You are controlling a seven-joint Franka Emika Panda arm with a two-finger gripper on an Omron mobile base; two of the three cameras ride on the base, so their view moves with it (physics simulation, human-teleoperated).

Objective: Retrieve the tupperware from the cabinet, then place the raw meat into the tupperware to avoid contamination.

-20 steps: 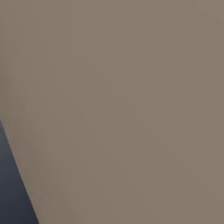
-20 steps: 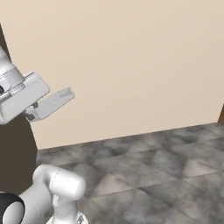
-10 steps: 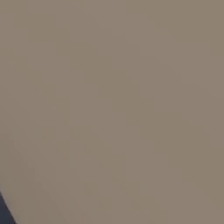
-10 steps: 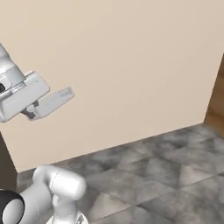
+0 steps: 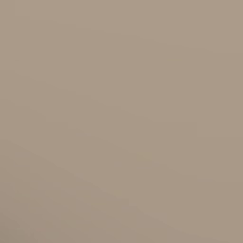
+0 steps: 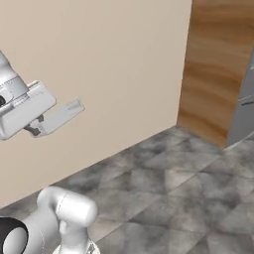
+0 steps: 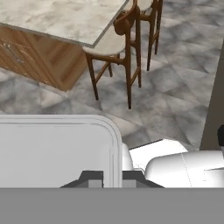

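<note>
My gripper (image 6: pixel 39 125) is raised at the left of the right base view and is shut on the tupperware (image 6: pixel 64 115), a small pale grey box that sticks out to the right of the hand. In the hand view the tupperware (image 7: pixel 57 148) fills the lower left. Its pale rim runs down between the two dark fingertips (image 7: pixel 90 178) of the gripper (image 7: pixel 112 179). The raw meat and the cabinet are out of view.
A beige wall (image 6: pixel 109 64) stands close ahead and also covers the left base view (image 5: pixel 121 121). A brown wood panel (image 6: pixel 218 69) and a grey appliance edge (image 6: pixel 245 109) stand at the right, above a grey tiled floor (image 6: pixel 168 198). Below the hand are a marble-topped island (image 7: pixel 57 19) and wooden stools (image 7: pixel 118 48).
The whole picture has slid left, so the base has turned or driven; the wood panel has come into view at the right. The gripper keeps its hold on the tupperware.
</note>
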